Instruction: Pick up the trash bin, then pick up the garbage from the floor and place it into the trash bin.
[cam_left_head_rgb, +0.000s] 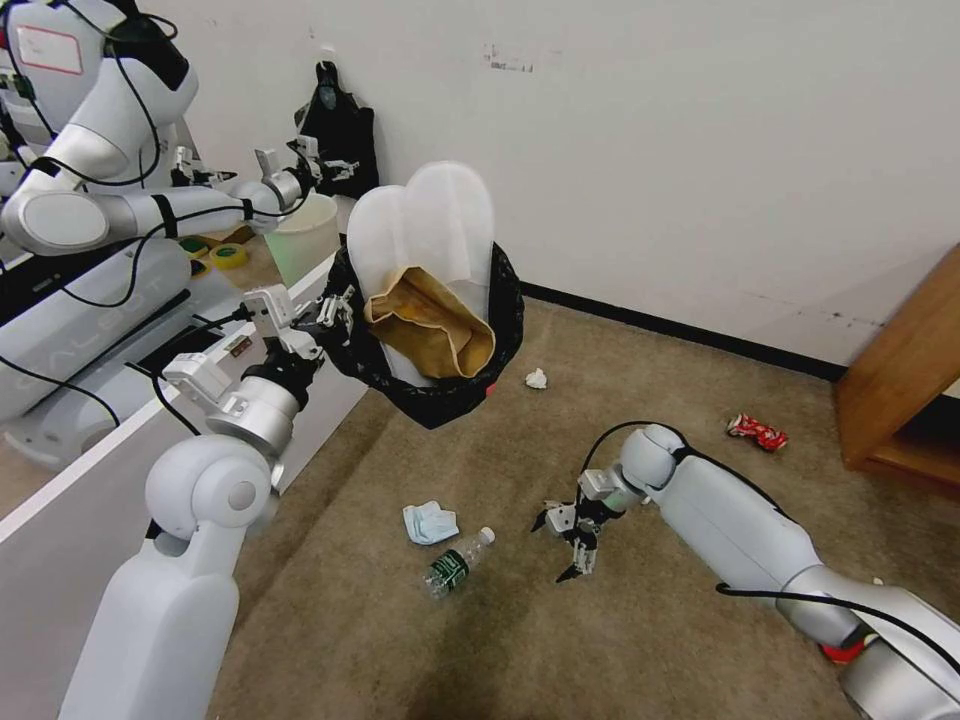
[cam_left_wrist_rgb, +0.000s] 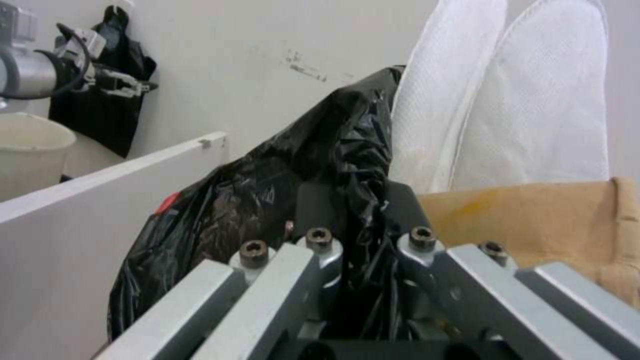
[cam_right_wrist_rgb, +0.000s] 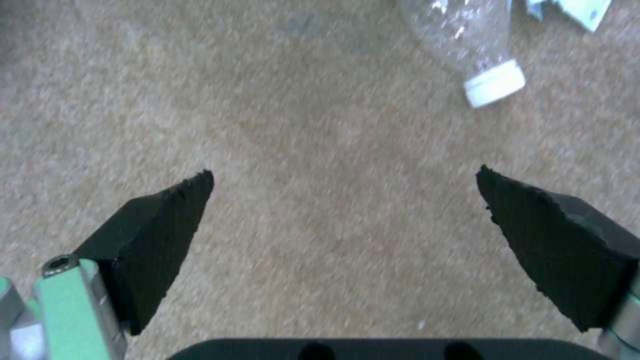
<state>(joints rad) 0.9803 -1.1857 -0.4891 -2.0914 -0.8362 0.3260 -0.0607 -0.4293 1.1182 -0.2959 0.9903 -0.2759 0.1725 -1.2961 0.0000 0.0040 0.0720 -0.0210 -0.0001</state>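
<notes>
The left pincer (cam_left_head_rgb: 335, 312) holds the black plastic bag rim of the small round trash bin (cam_left_head_rgb: 440, 385) up in the air; white flat slippers (cam_left_head_rgb: 425, 225) and a brown paper bag (cam_left_head_rgb: 430, 325) stick out of it. The right pincer (cam_left_head_rgb: 562, 545) stands wide apart just above the beige-brown carpet floor (cam_left_head_rgb: 650, 640), near a clear bottle with green label (cam_left_head_rgb: 455, 565) and a pale blue mask (cam_left_head_rgb: 430, 522).

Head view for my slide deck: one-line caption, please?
Left gripper holds up the bin; open right gripper hovers near a bottle on the carpet.
</notes>
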